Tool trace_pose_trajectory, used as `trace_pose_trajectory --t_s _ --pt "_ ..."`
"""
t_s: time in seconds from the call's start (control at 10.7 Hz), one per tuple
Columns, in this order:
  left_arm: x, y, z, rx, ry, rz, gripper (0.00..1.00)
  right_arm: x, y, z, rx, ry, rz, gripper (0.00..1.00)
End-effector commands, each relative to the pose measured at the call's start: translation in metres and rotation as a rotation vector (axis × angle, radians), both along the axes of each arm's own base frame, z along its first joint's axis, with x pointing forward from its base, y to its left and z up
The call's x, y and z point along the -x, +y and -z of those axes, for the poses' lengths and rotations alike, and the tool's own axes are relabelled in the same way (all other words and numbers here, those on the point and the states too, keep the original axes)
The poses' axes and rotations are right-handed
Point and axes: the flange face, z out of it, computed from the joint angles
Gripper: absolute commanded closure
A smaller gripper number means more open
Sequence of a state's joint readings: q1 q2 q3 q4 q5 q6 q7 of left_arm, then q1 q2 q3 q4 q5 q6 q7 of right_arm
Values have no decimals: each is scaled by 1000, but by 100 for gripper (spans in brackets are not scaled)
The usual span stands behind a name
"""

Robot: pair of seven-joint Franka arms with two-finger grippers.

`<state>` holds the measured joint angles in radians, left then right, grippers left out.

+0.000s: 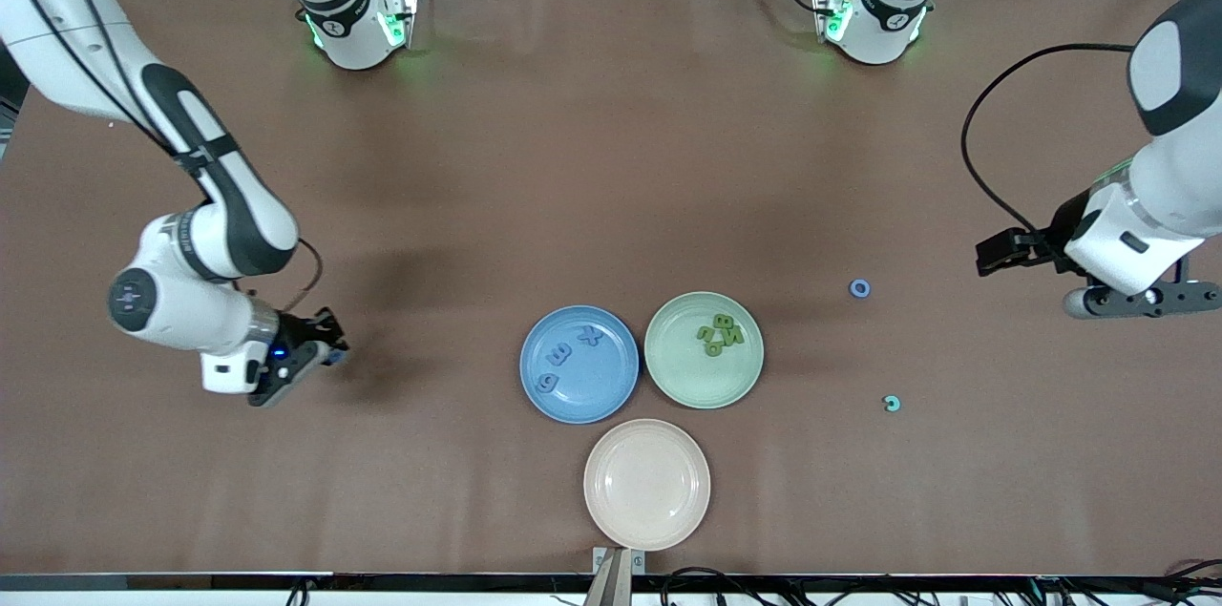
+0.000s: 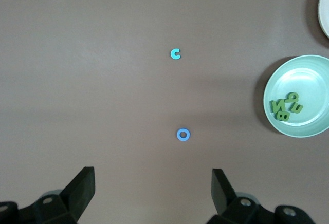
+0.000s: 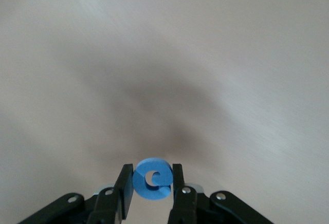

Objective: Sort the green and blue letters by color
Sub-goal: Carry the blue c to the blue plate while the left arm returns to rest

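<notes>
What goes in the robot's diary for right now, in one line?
right gripper: shut on blue letter, over bare table | left gripper: open, moving high over table | blue plate: three letters | green plate: four

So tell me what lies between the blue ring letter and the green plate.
Nothing: in the front view, only bare table separates the blue ring letter from the green plate.
</notes>
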<state>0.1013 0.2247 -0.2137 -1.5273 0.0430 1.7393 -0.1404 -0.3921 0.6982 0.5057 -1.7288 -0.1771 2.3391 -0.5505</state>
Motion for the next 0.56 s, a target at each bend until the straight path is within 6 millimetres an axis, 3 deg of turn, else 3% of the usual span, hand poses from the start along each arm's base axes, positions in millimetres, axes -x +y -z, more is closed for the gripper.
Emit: trace_pose_trajectory --t_s 0.0,0.28,0.47 --pt "22 17 -45 -36 -28 59 0 2 112 -23 -4 30 220 100" --pt "35 17 -78 -41 -26 55 0 13 243 -55 -49 45 480 100" --pt "46 15 -92 -30 -11 55 0 21 294 -61 -77 73 617 100"
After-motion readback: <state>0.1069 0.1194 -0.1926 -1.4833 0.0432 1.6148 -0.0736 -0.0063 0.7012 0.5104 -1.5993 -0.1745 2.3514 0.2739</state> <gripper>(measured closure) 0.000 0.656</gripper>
